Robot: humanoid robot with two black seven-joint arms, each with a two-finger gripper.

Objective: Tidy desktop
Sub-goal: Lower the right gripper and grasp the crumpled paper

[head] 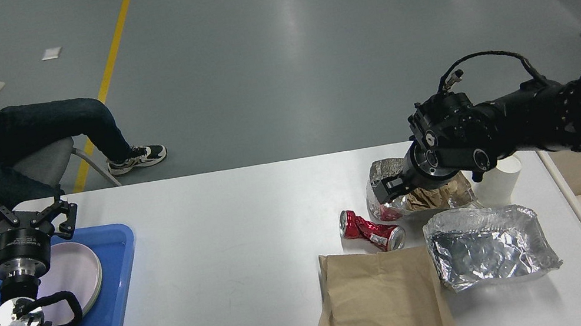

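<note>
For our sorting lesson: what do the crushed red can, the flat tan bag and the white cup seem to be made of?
The crushed red can: thin painted metal, probably aluminium, with dented glossy walls and a silver rim. The flat tan bag: matte kraft paper, softly creased. The white cup: likely paper, plain and dull, though thin plastic is possible.

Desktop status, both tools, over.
Left tool open above the blue tray. Right tool low over the far foil container, grip unclear. Desktop still cluttered: crushed can, paper bag.
</note>
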